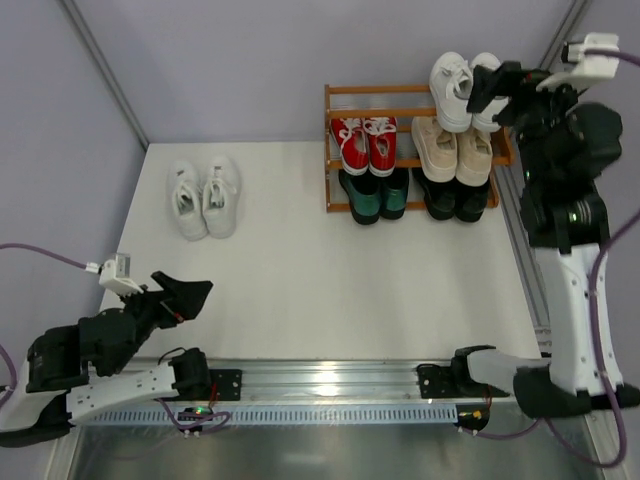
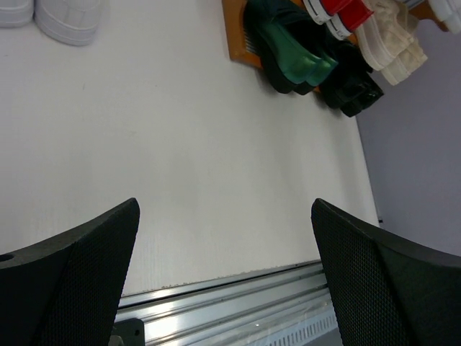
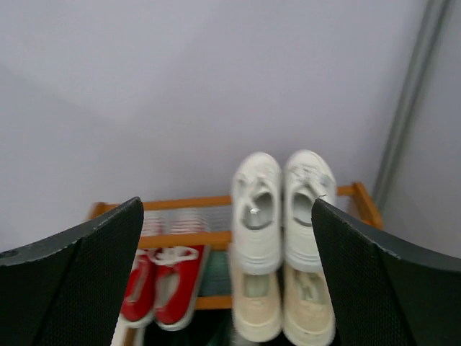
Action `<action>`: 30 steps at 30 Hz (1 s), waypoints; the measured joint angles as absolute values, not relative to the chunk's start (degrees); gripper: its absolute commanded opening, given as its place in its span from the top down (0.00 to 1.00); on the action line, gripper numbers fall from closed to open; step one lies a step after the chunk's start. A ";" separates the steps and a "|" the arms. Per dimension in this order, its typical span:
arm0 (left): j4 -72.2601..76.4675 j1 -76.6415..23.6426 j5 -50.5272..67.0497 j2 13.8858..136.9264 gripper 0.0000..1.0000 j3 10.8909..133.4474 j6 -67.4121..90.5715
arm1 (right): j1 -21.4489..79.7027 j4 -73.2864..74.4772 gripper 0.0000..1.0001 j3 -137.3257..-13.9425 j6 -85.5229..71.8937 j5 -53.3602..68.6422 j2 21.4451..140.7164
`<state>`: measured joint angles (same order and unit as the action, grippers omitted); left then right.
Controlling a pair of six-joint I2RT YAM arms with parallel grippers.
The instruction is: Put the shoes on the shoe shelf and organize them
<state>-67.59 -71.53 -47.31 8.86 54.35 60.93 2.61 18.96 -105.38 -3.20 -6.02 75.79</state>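
tabletop point(image 1: 300, 290), white, inside pale lilac walls point(image 1: 230, 60), metal rail point(image 1: 320, 380) at its near edge. open surface between loose white sneakers point(image 1: 203, 195) back-left and shoe shelf point(image 1: 345, 92) back-right. right gripper point(image 1: 484, 92) spread wide, empty, just beside the top-tier white sneakers point(image 1: 452, 88); left gripper point(image 1: 190, 297) spread wide, well above the table near the rail.

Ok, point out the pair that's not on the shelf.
The white sneakers on the table, left of the shoe shelf. Every other pair, including the second white pair, sits on it.
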 measured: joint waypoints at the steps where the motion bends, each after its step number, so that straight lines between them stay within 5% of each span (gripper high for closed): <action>1: -68.10 -71.50 -47.90 11.66 0.00 55.53 61.01 | 6.35 16.53 0.00 -101.10 -3.31 -6.74 69.63; 7: -69.47 -71.50 -51.88 32.75 0.00 63.05 61.10 | 18.55 11.27 0.00 -80.51 -6.74 -7.81 44.60; 13: -67.16 -69.01 -56.77 45.71 0.01 67.75 56.25 | 28.23 17.06 0.00 -60.42 -13.37 -3.49 36.25; 19: -57.01 -50.76 -45.21 52.25 0.00 66.78 48.12 | 35.16 27.07 0.00 -46.59 -17.72 0.60 29.04; 30: -43.55 -23.55 -23.68 72.20 0.00 67.02 31.16 | 35.31 31.57 0.00 -42.52 -19.97 4.32 16.45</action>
<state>-43.55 -23.55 -23.68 72.20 67.02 31.16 35.31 31.57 -42.52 -19.97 4.32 16.45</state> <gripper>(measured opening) 0.996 0.996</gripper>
